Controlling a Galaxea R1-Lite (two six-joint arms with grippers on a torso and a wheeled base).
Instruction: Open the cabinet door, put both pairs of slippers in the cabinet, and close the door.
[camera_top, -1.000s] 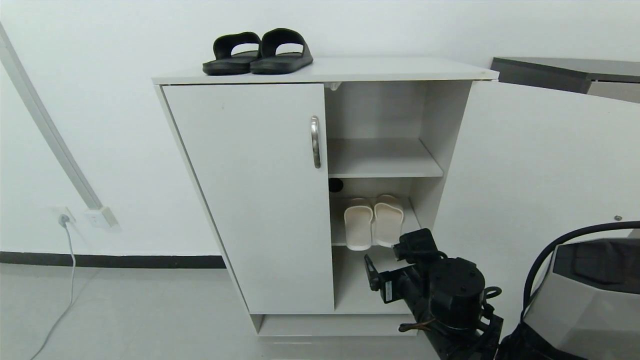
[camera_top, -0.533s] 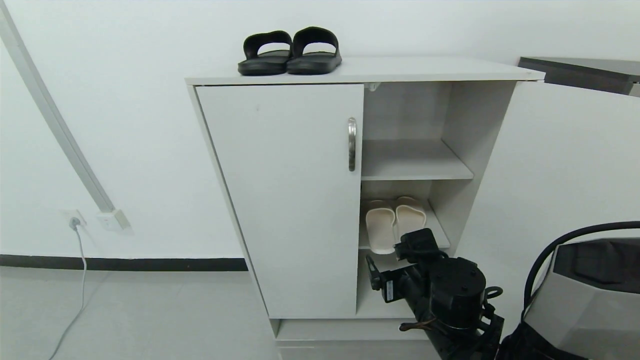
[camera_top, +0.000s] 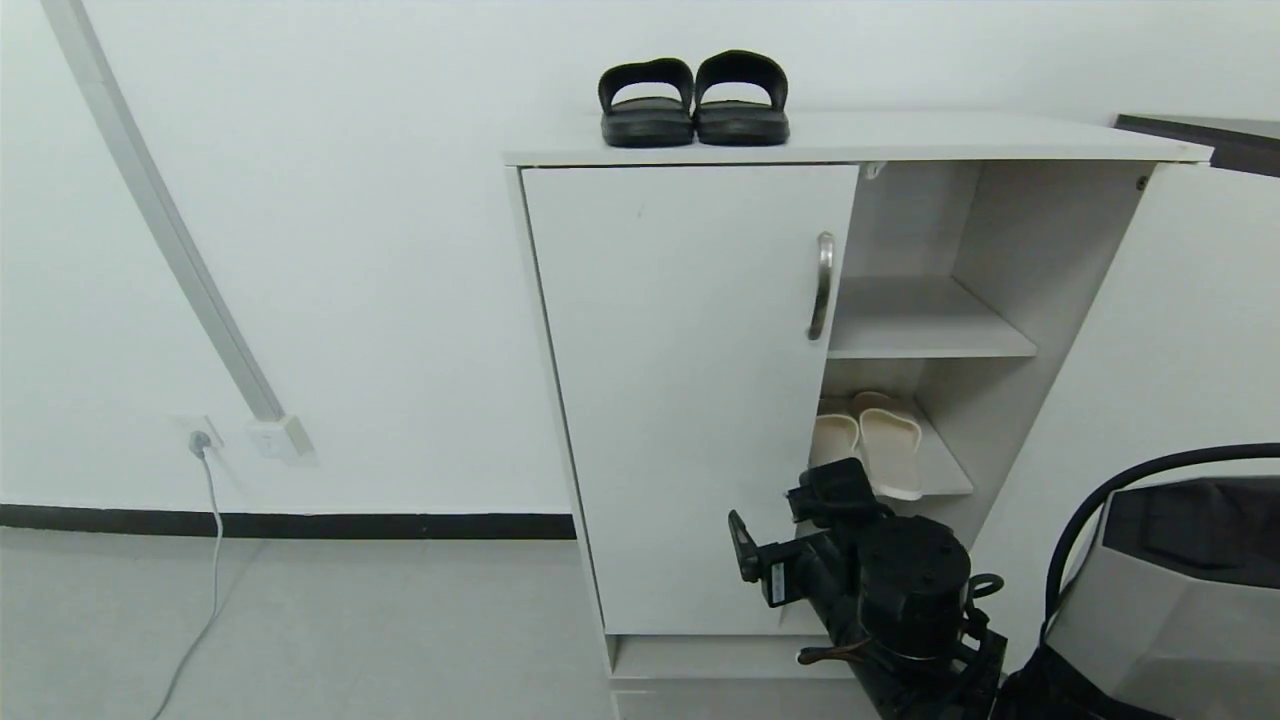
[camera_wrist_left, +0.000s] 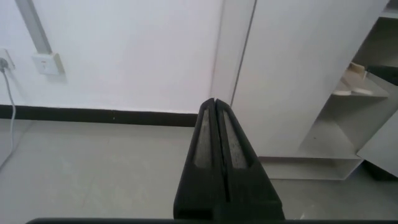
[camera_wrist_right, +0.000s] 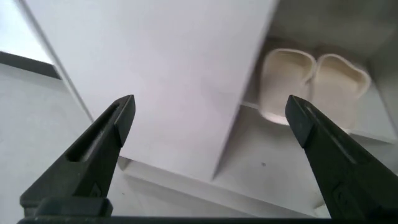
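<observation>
The left tool (camera_wrist_left: 216, 140) is holding its fingers pressed together with nothing between them, low over the floor (camera_wrist_left: 93, 168) before the cabinet (camera_top: 1000, 135). The black slippers (camera_top: 694, 98) are sitting side by side on the cabinet top, above the closed left door (camera_top: 690, 400). The white slippers (camera_top: 872, 440) are lying on the middle shelf (camera_top: 950, 478) behind the open right door (camera_top: 1190, 330), where the right tool (camera_wrist_right: 210, 106) is hanging wide apart and empty, near them but not touching.

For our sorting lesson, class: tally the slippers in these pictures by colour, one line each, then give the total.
Black rubber slide slippers, on top of the white wooden cabinet: 2
Cream rounded foam slippers, on the cabinet's lower shelf: 2
Total: 4
</observation>
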